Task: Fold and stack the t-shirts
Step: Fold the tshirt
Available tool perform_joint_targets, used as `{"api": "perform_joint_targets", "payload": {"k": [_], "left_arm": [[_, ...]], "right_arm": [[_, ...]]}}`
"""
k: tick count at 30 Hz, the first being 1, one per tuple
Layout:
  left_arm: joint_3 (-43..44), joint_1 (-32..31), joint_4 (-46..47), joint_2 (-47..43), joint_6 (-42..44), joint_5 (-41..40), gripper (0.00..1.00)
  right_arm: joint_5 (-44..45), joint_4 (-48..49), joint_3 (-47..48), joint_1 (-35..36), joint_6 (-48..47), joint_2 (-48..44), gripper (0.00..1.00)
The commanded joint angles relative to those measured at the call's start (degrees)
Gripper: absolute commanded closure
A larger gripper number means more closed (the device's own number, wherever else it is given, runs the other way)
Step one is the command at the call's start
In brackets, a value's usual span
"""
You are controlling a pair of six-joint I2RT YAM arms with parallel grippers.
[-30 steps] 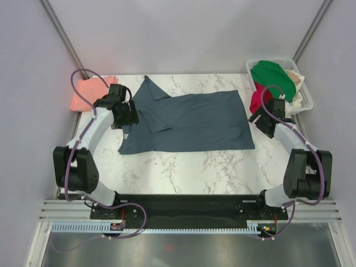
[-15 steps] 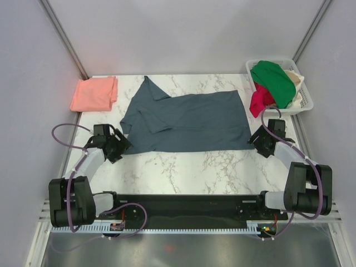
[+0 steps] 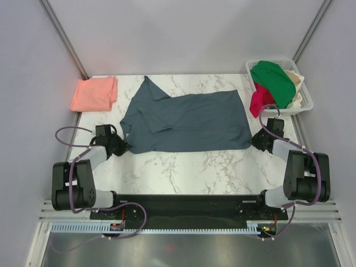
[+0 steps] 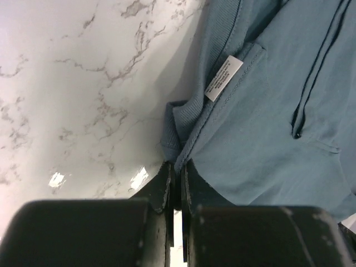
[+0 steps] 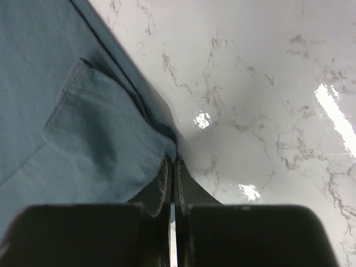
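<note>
While the large dark slate-blue cloth t-shirt (image 3: 189, 119) is lying spread flat across the middle of the white marble-patterned tabletop (image 3: 189, 167), nearer the far edge than the near one, both arms are reaching low to its near hem. The left gripper (image 3: 123, 147) is sitting at the shirt's near-left corner, its fingers pressed together and pinching the bunched hem, with a white care label (image 4: 223, 78) showing on the cloth close by. The right gripper (image 3: 257, 139) is sitting at the shirt's near-right corner, toward the right edge, its fingers likewise squeezed together on the cloth's edge. The salmon-pink cloth t-shirt (image 3: 94, 93) is lying folded at the far-left corner, apart from the blue one. At the far-right corner a white plastic basket (image 3: 305, 105) is holding a green garment (image 3: 272, 78), a red garment (image 3: 258, 101) and a cream garment (image 3: 297, 83).
</note>
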Motion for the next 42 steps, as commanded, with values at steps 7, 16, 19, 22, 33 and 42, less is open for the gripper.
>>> {"api": "perform_joint_targets", "payload": {"k": [7, 16, 19, 22, 33, 42], "left_arm": [[2.3, 5.0, -13.6, -15.9, 1.9, -2.4, 0.98], [0.4, 6.3, -25.4, -29.1, 1.0, -2.9, 0.84], [1.2, 6.3, -30.0, -33.2, -2.6, -2.4, 0.48], [2.7, 6.2, -31.7, -36.4, -2.8, -0.6, 0.33], [23.4, 1.0, -22.0, -17.4, 5.2, 1.2, 0.41], [56.7, -13.7, -20.3, 27.7, 6.6, 3.9, 0.48]], "right_arm": [[5.0, -13.3, -2.6, -6.8, -1.7, -12.4, 1.00], [4.1, -20.2, -7.7, -8.5, 2.0, -23.5, 1.00], [6.4, -24.3, -8.6, -9.0, 3.7, -28.3, 1.00], [5.8, -26.9, -8.0, -9.9, 4.8, -32.1, 0.38], [1.1, -27.5, 4.1, -10.4, -3.0, -31.3, 0.05], [-5.9, -22.2, 3.9, -10.3, -8.6, -27.3, 0.07]]}}
